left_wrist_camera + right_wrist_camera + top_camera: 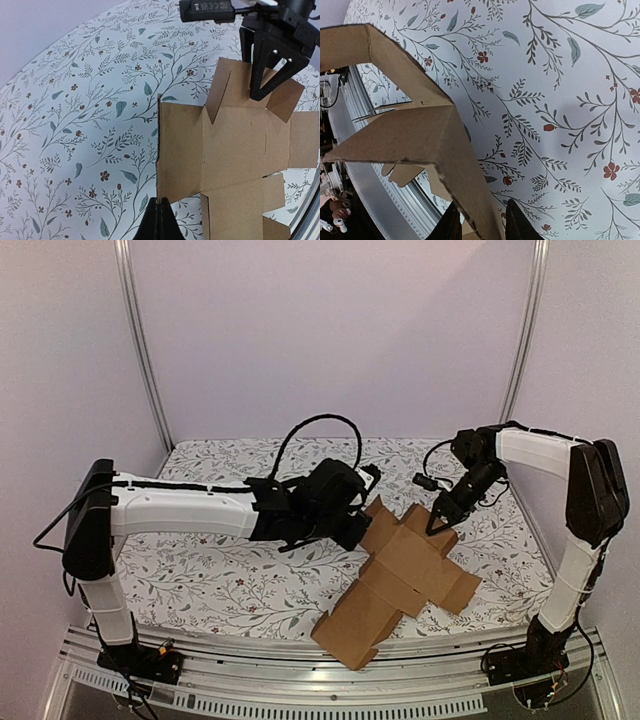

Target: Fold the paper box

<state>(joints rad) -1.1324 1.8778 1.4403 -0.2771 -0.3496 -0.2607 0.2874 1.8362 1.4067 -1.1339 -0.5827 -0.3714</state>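
The task seems to be only at its beginning. Nearest to the arm bases, one long end of the paper box (405, 575) reaches past the near edge of the worktop (220, 570) and lies over the metal rail (300, 680). This end is flat, and no panel there is raised. Going further in, the middle of the brown sheet rests open on the flowered worktop, and the cross shape with its side flaps is easy to read, so no walls of a cube are formed yet. On the sheet's left side is the left gripper (159, 220). Its jaws are pressed together, with the tips at the corner of the left panel. Whether they hold a thin edge of cardboard I cannot tell. At the far end the right gripper (480, 225) has its jaws still apart around a far flap, closing on it, and in the right wrist view this flap is lifted off the cloth and bent into a ridge. In my judgement this is the first fold, and nearly all the folding is left: raising the sides, closing the flaps, and shaping the cube.
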